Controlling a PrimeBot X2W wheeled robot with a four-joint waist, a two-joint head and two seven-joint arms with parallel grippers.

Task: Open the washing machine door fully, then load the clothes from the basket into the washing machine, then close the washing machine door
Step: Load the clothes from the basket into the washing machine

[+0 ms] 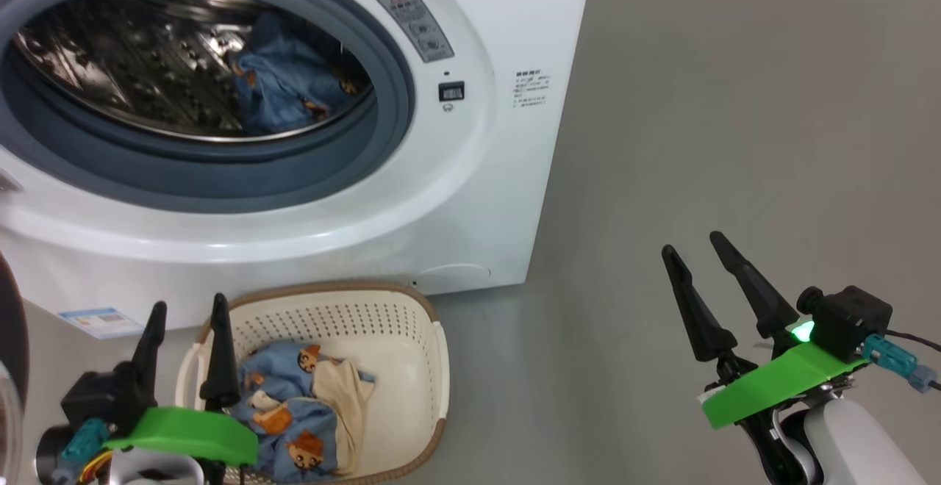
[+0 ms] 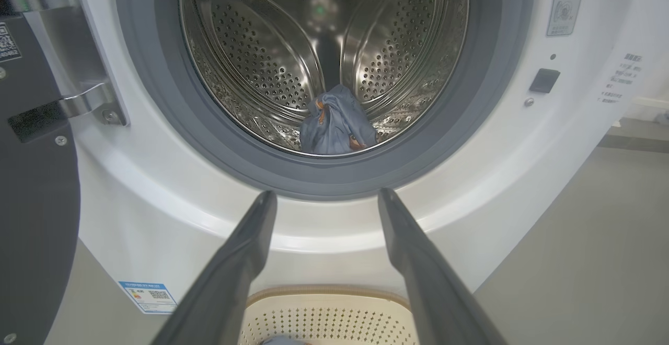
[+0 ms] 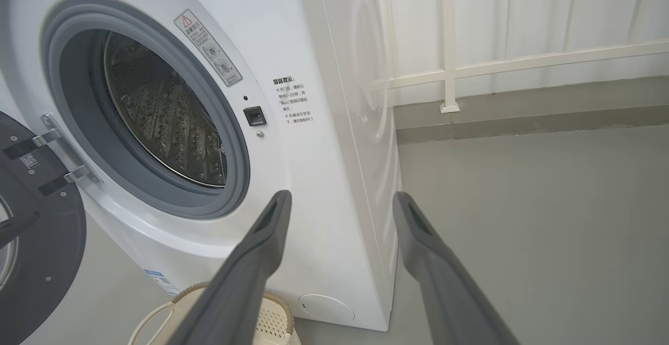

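The washing machine (image 1: pixel 470 198) stands with its door (image 2: pixel 31 219) swung open to the left, the door's inner face showing in both wrist views (image 3: pixel 36 251). One light-blue printed piece of the clothes (image 1: pixel 290 84) lies inside the steel drum (image 2: pixel 334 123). More clothes (image 1: pixel 301 415), blue with some cream fabric, lie in the cream basket (image 1: pixel 412 338) on the floor in front of the machine. My left gripper (image 1: pixel 187 312) hovers open and holding nothing over the basket's left rim. My right gripper (image 1: pixel 695 246) stands open and holding nothing over the floor, right of the machine.
Grey floor (image 1: pixel 735 103) stretches right of the machine. A white railing and a pale wall (image 3: pixel 522 57) run behind it. A blue label sticker (image 1: pixel 99 321) sits low on the machine's front.
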